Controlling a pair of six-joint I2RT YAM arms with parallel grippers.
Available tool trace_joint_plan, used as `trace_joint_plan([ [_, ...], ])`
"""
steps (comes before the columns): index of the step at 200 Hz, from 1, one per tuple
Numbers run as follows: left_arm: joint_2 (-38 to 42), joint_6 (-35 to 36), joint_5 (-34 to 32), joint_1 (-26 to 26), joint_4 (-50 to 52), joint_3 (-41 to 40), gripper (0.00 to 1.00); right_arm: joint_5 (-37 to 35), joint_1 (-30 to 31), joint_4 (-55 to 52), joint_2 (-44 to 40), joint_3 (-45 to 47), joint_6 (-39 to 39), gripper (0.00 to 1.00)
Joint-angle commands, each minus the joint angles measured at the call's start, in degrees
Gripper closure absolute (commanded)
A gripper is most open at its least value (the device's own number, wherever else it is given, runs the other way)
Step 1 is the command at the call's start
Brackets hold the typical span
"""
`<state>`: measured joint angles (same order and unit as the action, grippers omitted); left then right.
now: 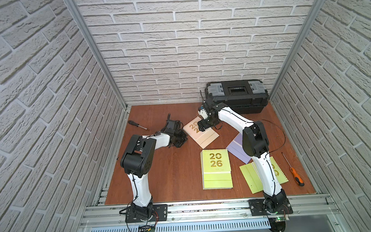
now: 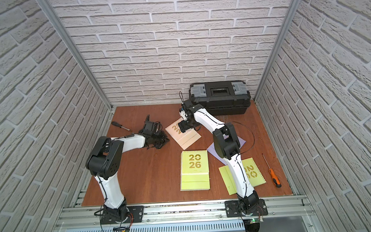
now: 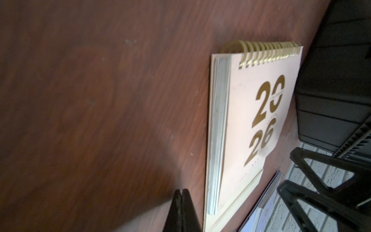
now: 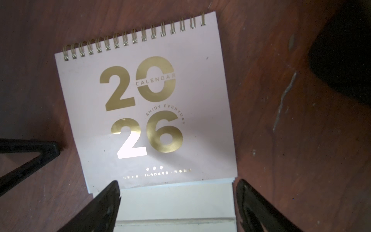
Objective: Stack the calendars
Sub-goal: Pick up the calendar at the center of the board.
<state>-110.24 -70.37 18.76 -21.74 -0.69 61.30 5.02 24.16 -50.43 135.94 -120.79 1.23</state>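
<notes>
Peach-pink calendar (image 1: pixel 207 139) lies flat on the wooden table (image 1: pixel 162 177), far of centre, resting on no other calendar. Long axis: gold spiral at the far left, plain base flap at the near right. Right gripper (image 4: pixel 177 182) hangs directly over the flap end, jaws spread wide across the calendar's width with one finger by a long edge and the other over the calendar, nothing gripped. Left gripper (image 1: pixel 180 141) sits just left of the calendar, jaws pressed together, empty. Right arm is the nearer. Cover shows a gold "2026", clean and uncreased. Judgement: closing here would not pinch the width. Green calendar (image 1: pixel 216 163) lies nearer the front.
</notes>
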Motion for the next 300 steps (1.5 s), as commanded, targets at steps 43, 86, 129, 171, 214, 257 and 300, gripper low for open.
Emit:
trace_joint_plan([
  [43,-1.82,0.27,0.59,0.58,-0.96,2.07,1.0,0.3,-1.04,-0.46,3.01,-3.22,0.87,0.07],
  [86,-2.14,0.73,0.36,0.78,-0.42,2.39,1.0,3.15,-1.57,-0.63,4.7,-3.22,2.55,0.06],
  [129,-1.85,1.89,-0.15,0.92,1.19,2.99,1.0,2.39,-1.75,-1.63,6.63,-5.34,4.34,0.03],
  [171,-1.56,2.07,-0.24,1.27,1.47,2.95,1.0,6.74,-1.7,-2.97,7.33,-6.03,5.42,0.01],
  [214,-2.22,2.68,-0.63,1.93,2.55,3.64,1.0,11.95,-0.92,-1.57,4.92,-2.16,7.57,0.0],
  [257,-3.23,3.61,-0.88,2.38,4.01,5.18,1.0,18.11,-0.78,2.01,2.76,1.97,10.47,0.0],
  [300,-3.81,4.08,-0.76,3.53,4.57,5.72,1.0,21.35,-0.7,4.1,2.06,4.53,14.04,0.01],
])
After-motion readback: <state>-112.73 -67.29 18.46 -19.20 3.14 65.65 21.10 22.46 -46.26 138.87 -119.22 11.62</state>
